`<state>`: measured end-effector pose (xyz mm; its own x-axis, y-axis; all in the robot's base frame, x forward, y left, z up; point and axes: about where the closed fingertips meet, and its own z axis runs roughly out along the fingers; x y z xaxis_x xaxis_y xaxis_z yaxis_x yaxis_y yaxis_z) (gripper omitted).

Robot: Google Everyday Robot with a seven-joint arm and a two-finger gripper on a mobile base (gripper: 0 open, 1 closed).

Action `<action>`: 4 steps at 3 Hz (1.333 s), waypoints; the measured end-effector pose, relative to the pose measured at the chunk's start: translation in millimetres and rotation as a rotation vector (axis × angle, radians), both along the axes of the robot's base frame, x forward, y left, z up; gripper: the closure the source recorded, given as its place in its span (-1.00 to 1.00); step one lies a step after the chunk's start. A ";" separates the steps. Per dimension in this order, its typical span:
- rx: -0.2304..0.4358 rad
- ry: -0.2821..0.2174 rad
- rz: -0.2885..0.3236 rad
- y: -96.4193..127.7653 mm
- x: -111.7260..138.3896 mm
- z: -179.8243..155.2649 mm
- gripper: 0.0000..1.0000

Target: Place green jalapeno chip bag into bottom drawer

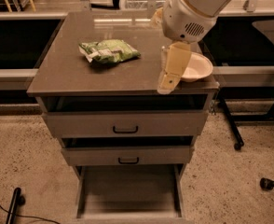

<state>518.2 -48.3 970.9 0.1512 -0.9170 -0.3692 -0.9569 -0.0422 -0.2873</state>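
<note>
The green jalapeno chip bag (110, 51) lies flat on the grey cabinet top (67, 73), left of centre. The bottom drawer (129, 192) is pulled out at the foot of the cabinet and shows a bare grey tray. My white arm (197, 6) reaches in from the upper right. The gripper (168, 80) hangs down at the front right of the top, right of the bag and apart from it, holding nothing that I can see. It covers the left part of a white bowl (198, 67).
The two upper drawers (125, 123) (127, 155) have black handles and stand slightly ajar. A black stand leg with a caster (238, 145) and another caster (266, 184) are on the floor at right. A black pole and cable (13, 205) lie at lower left.
</note>
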 end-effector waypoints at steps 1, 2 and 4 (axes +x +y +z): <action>0.000 -0.105 -0.011 12.4 30.5 6.1 -1.00; -0.030 -0.227 -0.070 38.9 81.2 -11.9 -1.00; 0.093 -0.340 -0.058 96.8 164.3 -56.1 -0.59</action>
<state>682.6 48.4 914.7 0.2281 -0.8926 -0.3890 -0.8062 0.0508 -0.5895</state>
